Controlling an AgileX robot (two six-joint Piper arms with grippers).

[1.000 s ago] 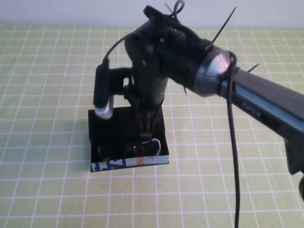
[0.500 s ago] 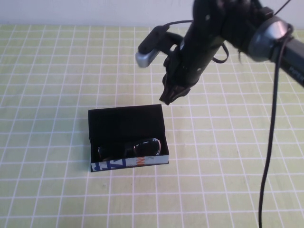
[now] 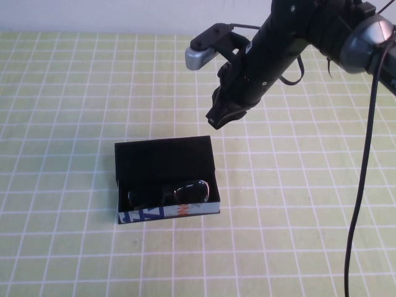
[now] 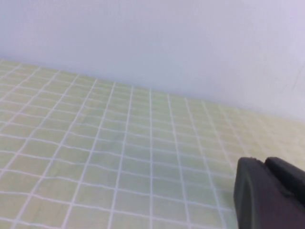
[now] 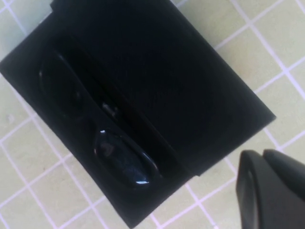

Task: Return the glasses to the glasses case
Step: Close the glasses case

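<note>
The glasses case [image 3: 148, 215] lies open on the green grid mat, its flap lid [image 3: 164, 158] laid back flat. The black glasses [image 3: 167, 193] lie inside it, against the blue-white front edge. My right gripper [image 3: 219, 117] hangs in the air behind and to the right of the case, shut and empty. In the right wrist view the glasses [image 5: 121, 160] rest in the case [image 5: 157, 81], with the shut gripper [image 5: 262, 155] off to the side of the case. My left gripper [image 4: 264, 162] shows only in the left wrist view, shut and empty above the bare mat.
The green grid mat [image 3: 74, 93] covers the table. A white wall [image 4: 152, 38] runs along the mat's far edge. A black cable [image 3: 365, 154] hangs from the right arm at the right side.
My right gripper has moved away from above the case, back and to the right. The glasses stay lying in the case.
</note>
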